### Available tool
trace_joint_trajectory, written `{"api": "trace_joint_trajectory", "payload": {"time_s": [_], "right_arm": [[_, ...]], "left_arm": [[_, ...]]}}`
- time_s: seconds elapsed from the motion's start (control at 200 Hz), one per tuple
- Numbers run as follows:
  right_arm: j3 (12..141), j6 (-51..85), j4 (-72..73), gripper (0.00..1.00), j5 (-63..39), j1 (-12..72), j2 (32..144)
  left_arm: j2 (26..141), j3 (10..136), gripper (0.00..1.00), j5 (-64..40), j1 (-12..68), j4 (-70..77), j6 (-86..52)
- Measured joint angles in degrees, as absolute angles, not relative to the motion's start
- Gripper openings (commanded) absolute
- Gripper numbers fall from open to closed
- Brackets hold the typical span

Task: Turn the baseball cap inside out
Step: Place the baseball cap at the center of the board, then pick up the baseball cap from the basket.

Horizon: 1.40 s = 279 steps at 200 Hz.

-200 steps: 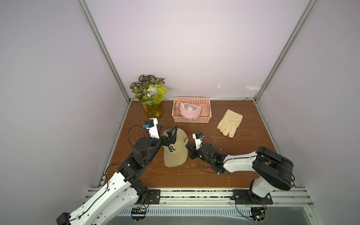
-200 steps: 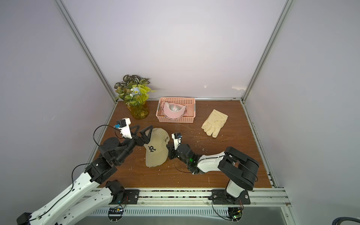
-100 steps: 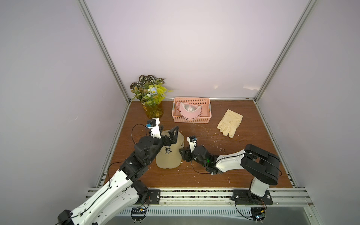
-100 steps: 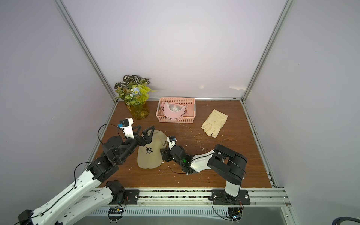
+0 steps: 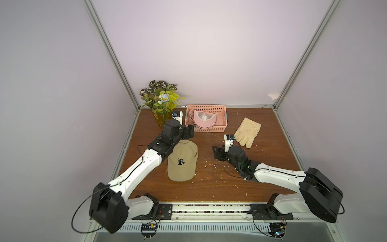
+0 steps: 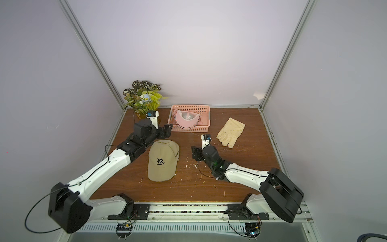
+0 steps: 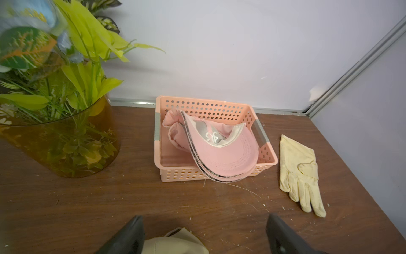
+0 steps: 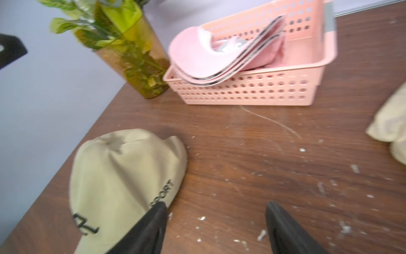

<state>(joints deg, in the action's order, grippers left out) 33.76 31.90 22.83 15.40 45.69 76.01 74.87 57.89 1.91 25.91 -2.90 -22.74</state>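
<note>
Baseball cap (image 5: 181, 163) is seen crown-up on the desk (image 5: 230, 184), brim toward the rail, between both spread, empty claws; the left claw (image 5: 188, 134) is nearer, the right claw (image 5: 217, 154) apart.

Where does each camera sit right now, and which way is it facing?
Top views: high above the front rail, looking down at the table; both arms, the tan cap, basket, glove and plant show.
Left wrist: low behind the open left gripper, facing the basket and back wall; both fingers show.
Right wrist: low behind the open right gripper, facing the tan cap and basket; both fingers show.
Shared: all show basket and tan cap.
</note>
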Motion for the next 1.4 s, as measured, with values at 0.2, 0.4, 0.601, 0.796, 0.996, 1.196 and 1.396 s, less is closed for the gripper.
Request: {"api": "trace_joint_trajectory", "payload": {"time_s": [0.2, 0.4, 0.601, 0.796, 0.996, 1.196, 1.396], "right_arm": [[33.89, 28.97, 13.67, 0.77, 12.86, 38.72, 72.27], [34.50, 28.34, 7.88, 0.76, 9.74, 33.26, 70.63], [34.50, 28.27, 5.50, 0.76, 8.36, 32.14, 68.84], [34.50, 28.29, 5.30, 0.76, 7.77, 31.35, 68.64], [34.48, 28.32, 5.32, 0.76, 7.09, 31.03, 68.71], [34.48, 28.32, 5.32, 0.77, 7.01, 30.98, 68.73], [34.48, 28.32, 5.32, 0.77, 6.96, 30.98, 68.73]], "left_arm": [[87.81, 67.02, 0.65, -2.48, 23.05, -3.03, -21.85], [99.88, 76.86, 0.55, -6.09, 19.55, -3.75, -22.79], [109.08, 85.36, 0.45, -10.28, 17.21, -6.39, -23.57], [110.76, 87.48, 0.37, -12.60, 17.23, -6.85, -23.97], [112.95, 89.93, 0.27, -13.54, 17.26, -7.46, -23.99], [115.07, 90.61, 0.24, -13.87, 17.26, -7.75, -23.99], [116.14, 91.37, 0.14, -14.02, 17.26, -7.97, -24.08]]}}
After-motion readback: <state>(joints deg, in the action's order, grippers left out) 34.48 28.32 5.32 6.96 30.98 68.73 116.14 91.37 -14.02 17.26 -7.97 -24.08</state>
